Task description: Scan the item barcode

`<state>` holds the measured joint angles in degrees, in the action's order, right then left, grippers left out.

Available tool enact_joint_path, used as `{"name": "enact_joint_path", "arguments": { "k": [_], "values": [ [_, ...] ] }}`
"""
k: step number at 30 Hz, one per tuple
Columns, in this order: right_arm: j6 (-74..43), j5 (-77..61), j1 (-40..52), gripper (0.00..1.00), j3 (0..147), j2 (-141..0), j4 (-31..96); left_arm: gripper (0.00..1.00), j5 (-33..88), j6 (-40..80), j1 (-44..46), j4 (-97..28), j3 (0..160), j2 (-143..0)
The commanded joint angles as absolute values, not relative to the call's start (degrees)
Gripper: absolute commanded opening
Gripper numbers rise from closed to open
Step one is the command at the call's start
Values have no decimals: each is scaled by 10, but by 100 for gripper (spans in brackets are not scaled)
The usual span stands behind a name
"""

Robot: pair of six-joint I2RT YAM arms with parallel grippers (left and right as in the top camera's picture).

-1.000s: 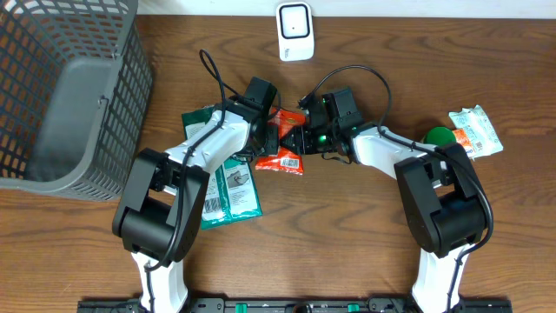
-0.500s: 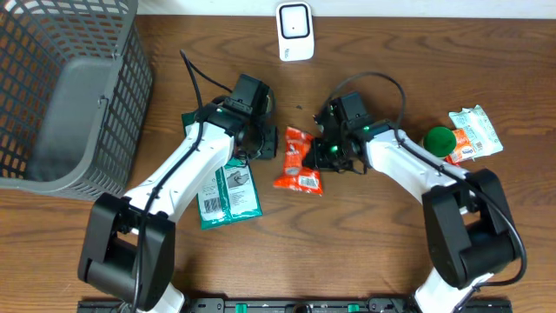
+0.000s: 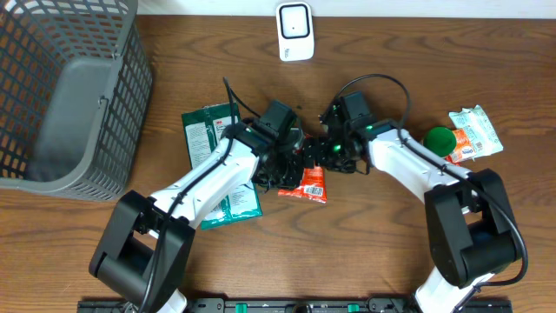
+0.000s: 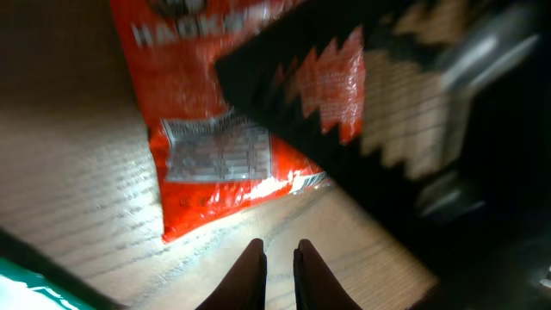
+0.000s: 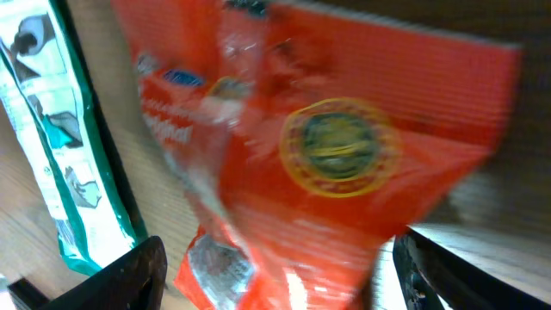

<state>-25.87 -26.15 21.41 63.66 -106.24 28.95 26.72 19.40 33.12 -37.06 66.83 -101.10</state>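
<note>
The item, a red snack packet (image 3: 306, 184), lies on the wooden table between both arms with its white label patch (image 4: 219, 155) facing up. My left gripper (image 3: 289, 163) sits just left of its front end. In the left wrist view its fingers (image 4: 280, 263) are shut over bare wood with nothing between them, the packet (image 4: 215, 185) just beyond. My right gripper (image 3: 327, 155) hovers at the packet's upper right. Its jaws (image 5: 288, 280) stand wide open, with the blurred packet (image 5: 344, 164) between the fingers and no pad pressing on it. The white scanner (image 3: 294, 31) stands at the back edge.
A grey mesh basket (image 3: 61, 96) fills the back left. A green packet (image 3: 213, 130) lies under my left arm, seen also as a green edge (image 5: 65, 172). A green lid (image 3: 439, 137) and a white-and-orange packet (image 3: 475, 130) lie at the right.
My right gripper has gone from shut on the packet to wide open. The packet has dropped slightly toward the front. My left arm has swung right, up to the packet.
</note>
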Motion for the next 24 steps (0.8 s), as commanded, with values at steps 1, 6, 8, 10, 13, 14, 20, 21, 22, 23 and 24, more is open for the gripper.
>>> {"name": "enact_joint_path", "arguments": {
  "k": [1,6,8,10,13,14,20,21,22,23,24],
  "values": [
    [-252,-280,178,86,635,-1056,289,15,272,220,335,-332,633,-1019],
    [-205,-313,160,86,635,-1056,267,15,188,258,335,-255,572,-1019],
    [-205,-302,160,84,635,-1057,262,15,152,263,335,-230,550,-1019],
    [-205,-301,160,84,635,-1058,262,15,121,276,335,-215,533,-1022],
    [-205,-301,164,82,634,-1066,262,14,109,280,335,-204,516,-1026],
    [-205,-303,166,82,632,-1070,261,14,104,280,335,-205,513,-1026],
    [-202,-303,183,79,631,-1105,251,14,97,278,335,-202,513,-1025],
    [-201,-304,183,80,631,-1111,241,13,96,272,331,-202,516,-1023],
    [-192,-312,183,80,631,-1115,230,14,101,271,324,-208,524,-1015],
    [-185,-326,182,80,631,-1116,218,13,112,271,318,-216,534,-1007],
    [-185,-335,182,80,631,-1115,211,13,138,271,309,-228,549,-988]
  ]
}}
